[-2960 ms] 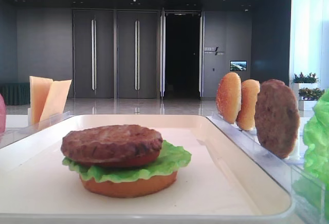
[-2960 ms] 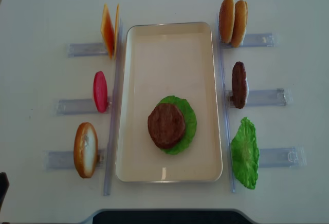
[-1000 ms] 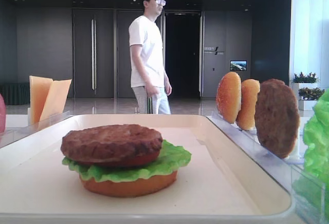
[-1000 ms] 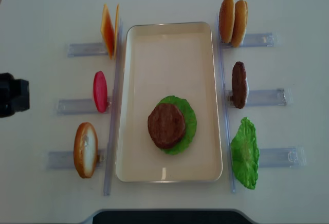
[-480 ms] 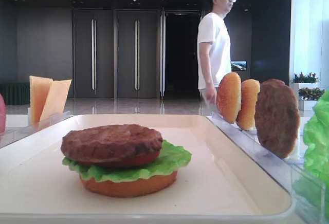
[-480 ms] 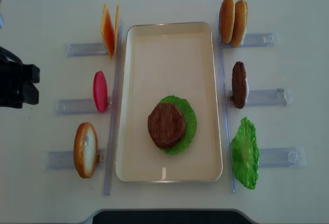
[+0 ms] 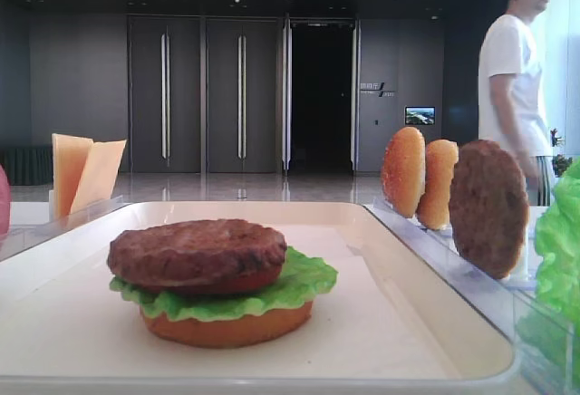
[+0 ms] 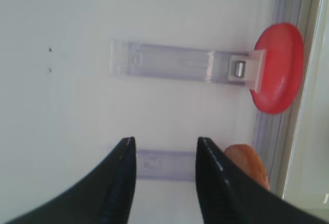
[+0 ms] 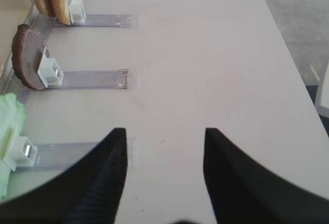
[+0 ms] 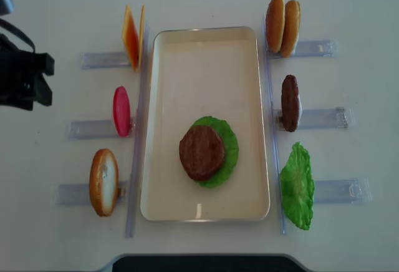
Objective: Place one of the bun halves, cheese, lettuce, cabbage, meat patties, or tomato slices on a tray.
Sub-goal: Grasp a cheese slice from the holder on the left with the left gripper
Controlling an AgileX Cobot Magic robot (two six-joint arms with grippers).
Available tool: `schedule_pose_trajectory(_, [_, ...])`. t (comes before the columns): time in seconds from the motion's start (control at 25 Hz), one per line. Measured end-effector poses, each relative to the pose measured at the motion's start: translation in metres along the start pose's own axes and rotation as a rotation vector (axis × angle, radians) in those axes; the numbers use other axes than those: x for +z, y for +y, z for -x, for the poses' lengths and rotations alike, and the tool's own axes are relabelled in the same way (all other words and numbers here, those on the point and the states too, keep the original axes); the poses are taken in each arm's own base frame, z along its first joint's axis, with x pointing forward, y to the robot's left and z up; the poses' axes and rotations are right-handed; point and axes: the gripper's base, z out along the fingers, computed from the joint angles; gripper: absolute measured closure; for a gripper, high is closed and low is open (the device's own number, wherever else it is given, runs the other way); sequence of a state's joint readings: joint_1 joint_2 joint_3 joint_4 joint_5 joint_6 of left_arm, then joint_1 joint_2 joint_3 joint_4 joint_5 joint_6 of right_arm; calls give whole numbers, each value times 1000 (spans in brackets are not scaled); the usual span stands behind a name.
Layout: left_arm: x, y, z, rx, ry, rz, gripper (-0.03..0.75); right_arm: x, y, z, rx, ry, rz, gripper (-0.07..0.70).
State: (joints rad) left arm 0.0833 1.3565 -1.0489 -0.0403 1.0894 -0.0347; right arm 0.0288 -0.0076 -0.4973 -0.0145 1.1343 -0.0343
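Note:
The cream tray [image 10: 206, 66] holds a stack of bun half [image 7: 227, 327], lettuce [image 10: 229, 144] and meat patty [image 10: 201, 152]. Left of it, two cheese slices [image 10: 132, 38], a red tomato slice [image 10: 121, 111] and a bun half [image 10: 103, 181] stand in clear racks. My left gripper [image 10: 28, 78] hovers at the table's left edge, open and empty. In the left wrist view, the left gripper [image 8: 165, 142] frames a rack, with the tomato slice [image 8: 277, 67] ahead to the right. My right gripper [image 9: 164, 131] is open over bare table, right of a patty [image 9: 28, 57].
On the tray's right side stand two bun halves [image 10: 282, 25], an upright patty [image 10: 289, 102] and a lettuce leaf [image 10: 297, 184] in clear racks [image 10: 324, 119]. Long clear rails run along both tray sides. A person [image 7: 512, 78] stands in the background at far right.
My left gripper has come in from the near-left corner and moved farther up the table's left edge. The person in the background has walked from the middle to the right.

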Motion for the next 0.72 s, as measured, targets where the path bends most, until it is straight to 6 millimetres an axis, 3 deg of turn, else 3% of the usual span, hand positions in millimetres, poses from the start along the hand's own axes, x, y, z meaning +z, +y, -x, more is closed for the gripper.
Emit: schedule_pose_trajectory(0.72, [51, -6, 150, 3, -32, -3, 412, 0, 0, 0, 1, 0, 0, 272])
